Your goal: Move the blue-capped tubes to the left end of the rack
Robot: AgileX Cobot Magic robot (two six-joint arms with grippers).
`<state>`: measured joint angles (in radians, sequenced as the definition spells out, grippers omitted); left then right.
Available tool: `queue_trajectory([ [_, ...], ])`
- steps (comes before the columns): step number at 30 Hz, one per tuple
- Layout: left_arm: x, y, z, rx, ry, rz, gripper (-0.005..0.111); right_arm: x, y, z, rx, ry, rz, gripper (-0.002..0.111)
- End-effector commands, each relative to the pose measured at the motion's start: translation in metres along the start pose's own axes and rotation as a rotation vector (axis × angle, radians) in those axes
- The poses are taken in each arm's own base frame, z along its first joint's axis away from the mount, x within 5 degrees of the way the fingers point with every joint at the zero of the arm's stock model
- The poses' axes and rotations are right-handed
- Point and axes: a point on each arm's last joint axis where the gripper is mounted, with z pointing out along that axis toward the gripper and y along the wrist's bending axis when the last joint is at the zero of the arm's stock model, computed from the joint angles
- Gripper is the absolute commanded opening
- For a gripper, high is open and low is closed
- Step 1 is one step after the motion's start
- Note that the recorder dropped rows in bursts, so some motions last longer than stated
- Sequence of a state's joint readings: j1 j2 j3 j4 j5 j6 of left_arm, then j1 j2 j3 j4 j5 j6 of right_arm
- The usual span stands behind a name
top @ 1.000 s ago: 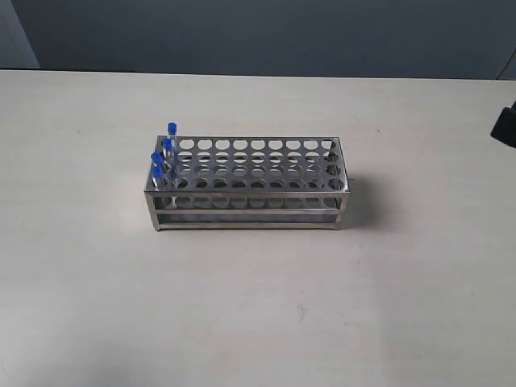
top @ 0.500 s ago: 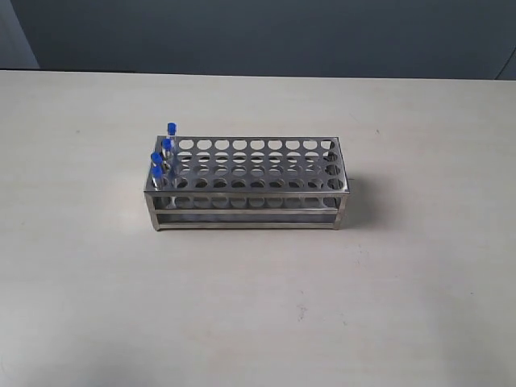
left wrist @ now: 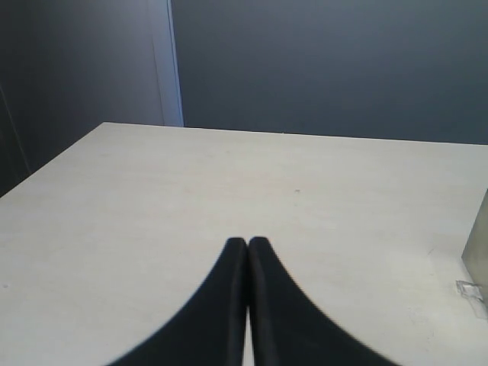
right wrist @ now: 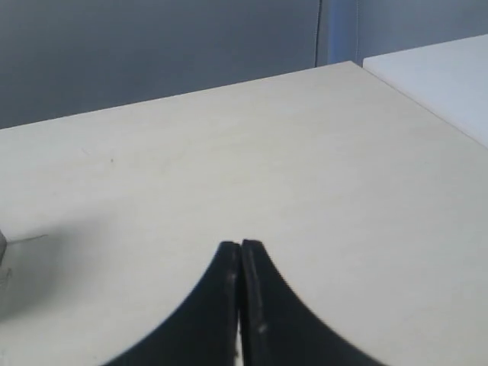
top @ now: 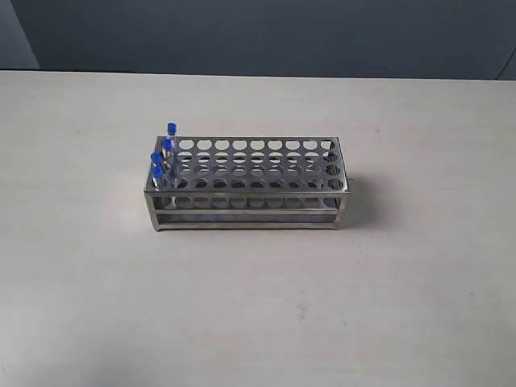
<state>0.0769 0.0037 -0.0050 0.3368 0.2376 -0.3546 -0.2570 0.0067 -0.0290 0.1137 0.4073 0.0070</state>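
my left pincer (left wrist: 247, 244) is pressed shut on nothing, and my right pincer (right wrist: 241, 246) likewise. bare table (top: 258, 306) spreads wide on every side of the one rack (top: 250, 179), which stands mid-table, well off every edge. four blue-capped tubes (top: 167, 145) stand at its left end, i think one per row.

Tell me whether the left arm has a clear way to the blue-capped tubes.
Probably yes: the blue-capped tubes stand at the rack's left end, caps above its top plate, nothing beside them on the table. The left tool is shut and must open first.
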Motion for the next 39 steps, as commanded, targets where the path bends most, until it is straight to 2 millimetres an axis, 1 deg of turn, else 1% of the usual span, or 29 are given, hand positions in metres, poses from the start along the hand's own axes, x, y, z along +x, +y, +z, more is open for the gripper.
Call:
queue_trajectory([
  [1, 0.0012, -0.0005, 0.0, 0.009, 0.003, -0.003, 0.0, 0.0075, -0.001, 0.0029, 0.003, 0.008, 0.005, -0.001],
  [39, 0.0012, -0.0005, 0.0, 0.009, 0.003, -0.003, 0.0, 0.007, -0.0004, 0.0029, -0.004, 0.002, 0.02, -0.001],
])
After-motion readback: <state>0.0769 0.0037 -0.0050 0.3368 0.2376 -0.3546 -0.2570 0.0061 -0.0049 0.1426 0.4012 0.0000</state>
